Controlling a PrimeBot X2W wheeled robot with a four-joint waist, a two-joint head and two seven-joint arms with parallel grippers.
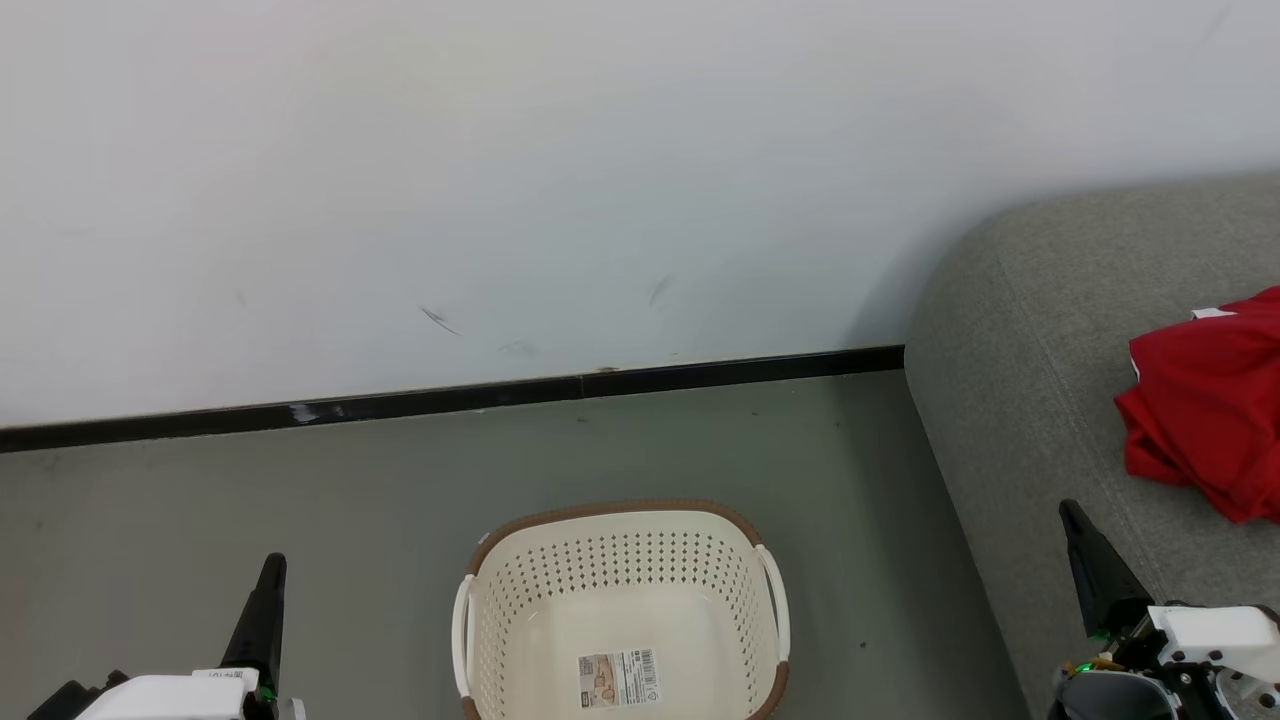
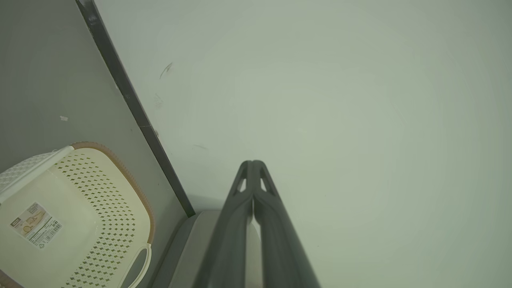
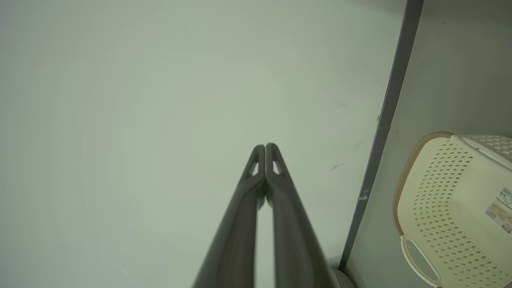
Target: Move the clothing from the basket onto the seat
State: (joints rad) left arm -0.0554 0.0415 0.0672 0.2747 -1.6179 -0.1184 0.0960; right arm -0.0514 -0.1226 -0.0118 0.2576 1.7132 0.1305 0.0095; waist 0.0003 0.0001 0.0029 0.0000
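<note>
The cream-white basket (image 1: 622, 610) stands on the grey floor at the bottom centre, with just a label on its bottom inside. Red clothing (image 1: 1205, 410) lies bunched on the grey seat (image 1: 1010, 380) at the right edge. My left gripper (image 1: 268, 575) is shut and empty at the lower left, left of the basket. Over the seat's front part at the lower right, my right gripper (image 1: 1075, 520) is shut with nothing in it. The left wrist view has the basket (image 2: 80, 216) at its lower left beside the shut fingertips (image 2: 252, 164). The right wrist view has the basket (image 3: 452, 200) at its right and the shut gripper (image 3: 265, 147).
A white wall (image 1: 500, 180) with a black skirting board (image 1: 450, 400) runs behind the basket. Grey floor (image 1: 300, 480) lies between wall, basket and seat.
</note>
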